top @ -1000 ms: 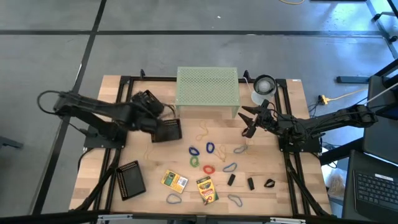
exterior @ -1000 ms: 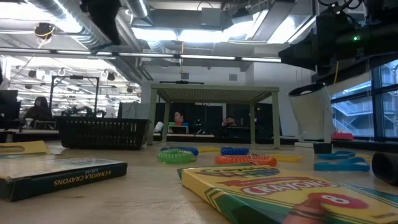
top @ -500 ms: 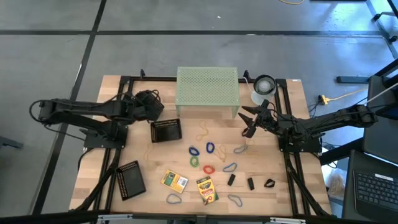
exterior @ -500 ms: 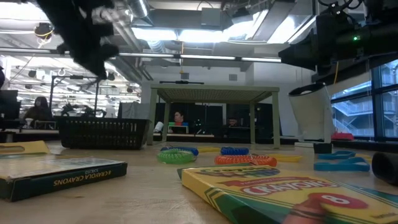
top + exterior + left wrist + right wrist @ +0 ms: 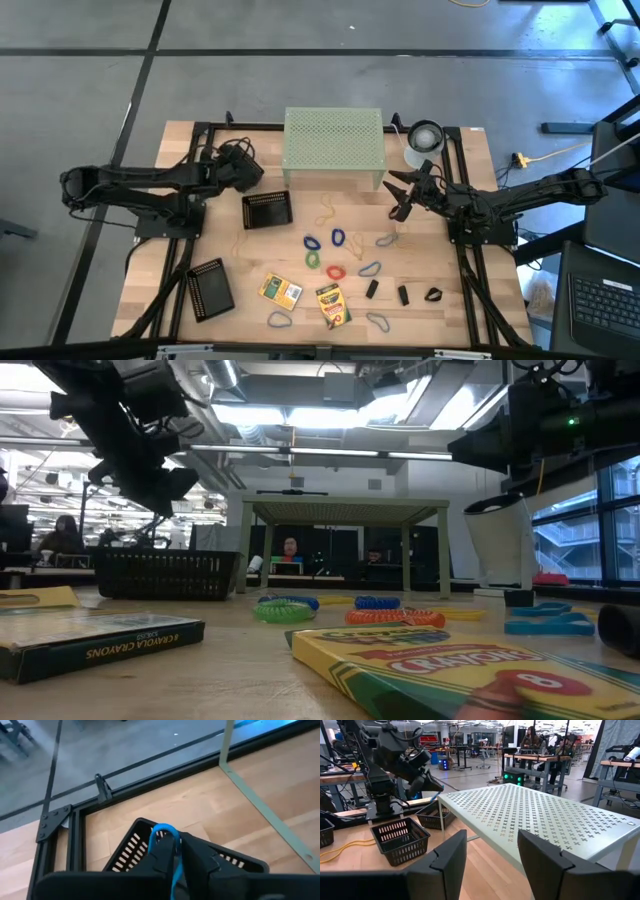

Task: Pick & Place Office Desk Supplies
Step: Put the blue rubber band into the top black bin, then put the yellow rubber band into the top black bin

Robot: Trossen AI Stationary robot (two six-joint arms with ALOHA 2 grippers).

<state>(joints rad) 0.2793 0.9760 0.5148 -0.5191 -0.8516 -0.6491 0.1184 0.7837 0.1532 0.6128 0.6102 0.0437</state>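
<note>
Left gripper [image 5: 172,851] raised over black mesh tray [image 5: 267,209] near table's back-left, fingers nearly together, pinching blue rubber-band loop [image 5: 169,845]; loop hangs between fingertips above tray.
Right gripper [image 5: 400,194] hovers beside pale green riser [image 5: 334,145], jaws wide, empty.
Second mesh tray [image 5: 210,288] at front-left.
Remaining coloured loops [image 5: 337,252], two crayon boxes [image 5: 281,291], black clips [image 5: 402,294] spread on table's front-centre, well apart from both grippers.
White-grey cylinder [image 5: 424,143] by riser's right end.

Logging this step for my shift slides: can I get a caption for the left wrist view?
Left gripper pinching a blue rubber-band loop above a black mesh tray on the wooden table.
</note>
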